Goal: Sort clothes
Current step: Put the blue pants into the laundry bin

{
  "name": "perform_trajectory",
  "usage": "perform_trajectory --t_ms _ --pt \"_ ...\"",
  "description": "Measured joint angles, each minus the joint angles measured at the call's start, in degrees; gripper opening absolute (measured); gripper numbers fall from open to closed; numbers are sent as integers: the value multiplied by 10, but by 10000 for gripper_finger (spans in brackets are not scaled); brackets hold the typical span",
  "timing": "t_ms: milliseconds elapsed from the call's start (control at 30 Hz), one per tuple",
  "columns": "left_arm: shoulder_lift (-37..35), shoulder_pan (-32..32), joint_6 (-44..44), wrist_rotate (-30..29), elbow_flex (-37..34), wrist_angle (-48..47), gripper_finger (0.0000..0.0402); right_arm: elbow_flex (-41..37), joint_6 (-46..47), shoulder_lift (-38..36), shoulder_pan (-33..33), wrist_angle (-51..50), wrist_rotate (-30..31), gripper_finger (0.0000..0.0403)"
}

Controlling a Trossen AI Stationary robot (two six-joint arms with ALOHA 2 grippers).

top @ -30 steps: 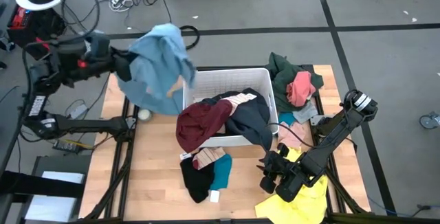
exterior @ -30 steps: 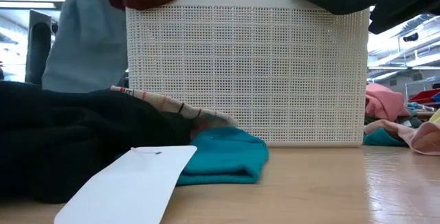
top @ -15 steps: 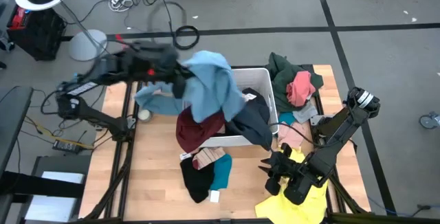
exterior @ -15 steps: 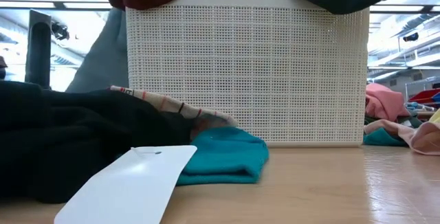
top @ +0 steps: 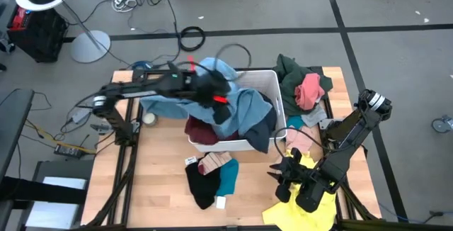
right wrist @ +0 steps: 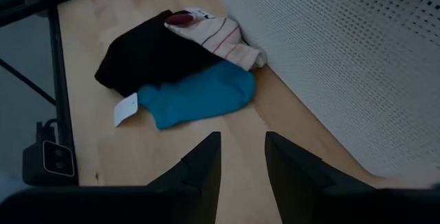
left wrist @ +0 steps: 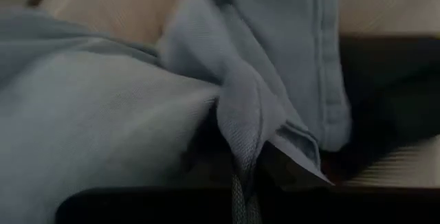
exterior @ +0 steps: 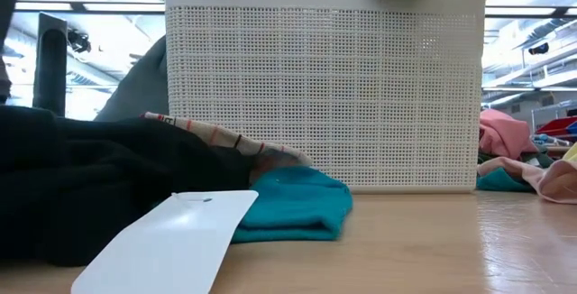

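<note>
My left gripper [top: 219, 108] is shut on a light blue garment [top: 244, 110] over the white bin [top: 270, 79]. The garment lies across the bin's contents, and its tail [top: 159, 107] hangs over the bin's left rim. A maroon garment [top: 202, 133] lies in the bin. A dark navy one [top: 266, 136] hangs over its near right corner. My right gripper [top: 277, 179] is open and empty above the table's near right part, beside a yellow garment [top: 315, 201]. In the right wrist view its fingers [right wrist: 242, 162] point toward black [right wrist: 144, 59], teal [right wrist: 196, 93] and striped [right wrist: 220, 35] garments. My left gripper pinches a bunched fold of the light blue garment [left wrist: 242, 138] between its two fingers; several layers show there. The fingers come from the table's left, slanting down over the bin. The garment spreads slack below them onto the clothes in the bin.
Dark green [top: 291, 69] and pink [top: 309, 89] garments are piled at the table's far right. Black [top: 202, 186], teal [top: 228, 180] and striped [top: 214, 164] pieces lie in front of the bin, with a white tag [exterior: 162, 244]. Bare wood shows at the near left.
My left gripper has swung from beyond the table's far left edge toward the right and down over the bin, still shut on the light blue garment. The garment hung free then; now it lies across the bin's contents and covers most of the maroon garment.
</note>
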Motion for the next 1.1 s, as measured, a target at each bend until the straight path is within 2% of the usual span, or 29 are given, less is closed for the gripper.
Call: perform_trajectory --t_ms 167,300,433,667,800,933,1100 --pt "82 0 12 0 0 -20 18 0 0 0 0 -2 0 114" --pt "138 1 11 25 0 -20 18 0 0 0 0 -2 0 114" --pt "177 0 11 25 1 -10 40 0 -1 0 0 -3 -1 114" --pt "194 0 0 29 1 19 94 0 -1 0 0 -3 -4 114" --pt "192 -1 30 33 16 1 132 0 -1 0 0 -3 -4 114" --pt "195 -1 55 37 70 -67 155 0 -2 0 0 -3 -4 114" --pt "195 -2 74 38 148 -145 159 0 -2 0 0 -3 -5 114"
